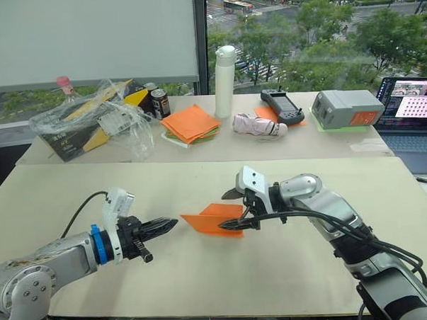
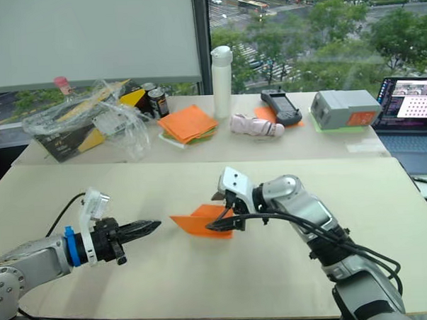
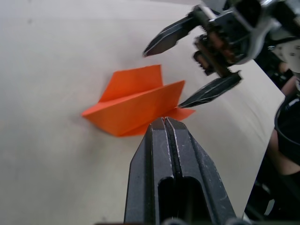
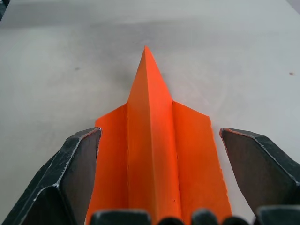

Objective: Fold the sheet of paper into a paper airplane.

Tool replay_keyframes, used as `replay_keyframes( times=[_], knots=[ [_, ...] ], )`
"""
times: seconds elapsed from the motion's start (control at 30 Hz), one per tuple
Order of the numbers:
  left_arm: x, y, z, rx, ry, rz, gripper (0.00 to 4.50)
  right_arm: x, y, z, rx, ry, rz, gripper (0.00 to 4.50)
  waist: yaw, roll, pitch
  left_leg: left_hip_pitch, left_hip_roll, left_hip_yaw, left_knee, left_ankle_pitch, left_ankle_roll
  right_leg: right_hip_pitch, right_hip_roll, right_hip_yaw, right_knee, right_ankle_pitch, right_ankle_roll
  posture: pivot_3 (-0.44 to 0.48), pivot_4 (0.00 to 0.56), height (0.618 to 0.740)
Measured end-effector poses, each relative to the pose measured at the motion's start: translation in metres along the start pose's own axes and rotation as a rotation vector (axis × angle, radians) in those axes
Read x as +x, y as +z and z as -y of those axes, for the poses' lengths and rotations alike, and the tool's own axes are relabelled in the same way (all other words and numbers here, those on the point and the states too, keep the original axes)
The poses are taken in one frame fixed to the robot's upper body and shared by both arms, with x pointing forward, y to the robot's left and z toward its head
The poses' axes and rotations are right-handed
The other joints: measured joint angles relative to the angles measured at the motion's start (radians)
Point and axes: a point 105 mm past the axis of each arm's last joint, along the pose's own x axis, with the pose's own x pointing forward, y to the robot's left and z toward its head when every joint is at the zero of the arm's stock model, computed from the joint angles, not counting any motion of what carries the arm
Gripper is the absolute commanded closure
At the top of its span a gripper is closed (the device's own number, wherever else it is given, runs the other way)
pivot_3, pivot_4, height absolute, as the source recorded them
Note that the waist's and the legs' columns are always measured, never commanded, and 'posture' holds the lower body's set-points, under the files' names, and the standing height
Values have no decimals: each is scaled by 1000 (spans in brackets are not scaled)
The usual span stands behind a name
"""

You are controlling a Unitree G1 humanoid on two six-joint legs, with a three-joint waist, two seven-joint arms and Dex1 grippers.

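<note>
The paper airplane [image 1: 205, 220], a narrow pointed orange wedge with raised wings, rests on the near table with its nose toward my left. My right gripper [image 1: 224, 212] is open, one black finger on each side of the tail end, with a small gap to the paper in the right wrist view [image 4: 152, 154]. My left gripper [image 1: 172, 222] is shut and empty, its tip a short way from the nose. The left wrist view shows the airplane [image 3: 136, 105] just beyond my shut fingers [image 3: 164, 136] and the open right gripper [image 3: 163, 78] past it.
On the back table are a stack of orange and green sheets [image 1: 191, 123], a white bottle [image 1: 225, 81], a plastic bag over a box [image 1: 98, 115], a can [image 1: 160, 103], a handheld controller [image 1: 282, 105], a grey box [image 1: 346, 108] and a laptop [image 1: 410, 109].
</note>
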Motion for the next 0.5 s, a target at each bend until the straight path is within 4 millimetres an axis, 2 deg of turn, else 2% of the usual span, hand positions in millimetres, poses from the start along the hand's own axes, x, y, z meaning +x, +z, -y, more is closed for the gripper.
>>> replay_keyframes(
  times=[0.17,0.33,0.5],
  knots=[
    [1,-4,8,89,-47,-47,4500,4,2,-1,-20,9,14,49,-1,0,0,0,0,0,0,0,0,0,0,0,0,0,0,0,150,740],
    [5,-11,6,109,-39,-60,4500,8,3,-2,-32,18,17,49,-2,0,0,0,0,0,0,0,0,0,0,0,0,0,0,0,150,740],
    [6,-15,6,106,-38,-65,4500,10,4,-5,-42,35,22,1620,-1,0,0,0,0,0,0,0,0,0,0,0,0,0,0,0,150,740]
  ],
)
